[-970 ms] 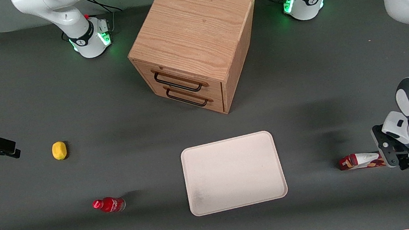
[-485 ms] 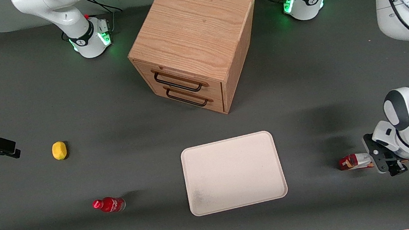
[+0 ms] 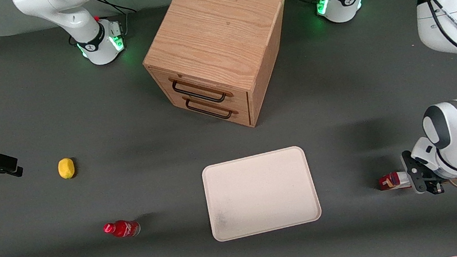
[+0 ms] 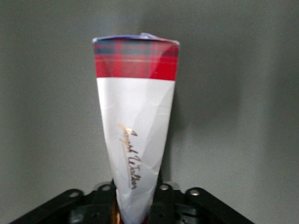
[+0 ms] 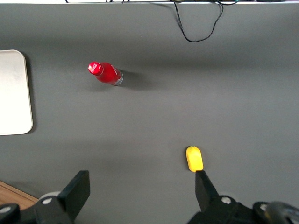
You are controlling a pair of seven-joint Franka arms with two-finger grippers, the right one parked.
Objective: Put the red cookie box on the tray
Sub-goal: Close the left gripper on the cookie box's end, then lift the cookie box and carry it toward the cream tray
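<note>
Grip comes first here. In the wrist view the gripper (image 4: pixel 138 198) has its jaws on either side of the middle of the red cookie box (image 4: pixel 135 135), and the carton runs out from between them. The pads seem to press the cardboard, so I judge it clamped on the box, though contact itself is partly hidden. The carton looks creased and pinched narrow where it is held, so it will likely flex; a firm but not crushing squeeze suits it.

From the front, the gripper (image 3: pixel 421 176) sits low at the working arm's end of the table (image 3: pixel 341 98), with only the short free end of the box (image 3: pixel 392 180) showing. The box still rests on the table. The tray (image 3: pixel 260 192) lies well apart from it, toward the middle of the table, with nothing on it.

To do this step well: lift straight up until the box is clear, then carry it sideways toward the tray. Keep the carton level; it is held about its middle. Lower it over the tray's middle, long side along the tray's long side, before letting go.

Farther off stands the wooden cabinet (image 3: pixel 216 48), out of the path. The red bottle (image 3: pixel 122 228) and the lemon (image 3: pixel 66 168) lie toward the parked arm's end.
</note>
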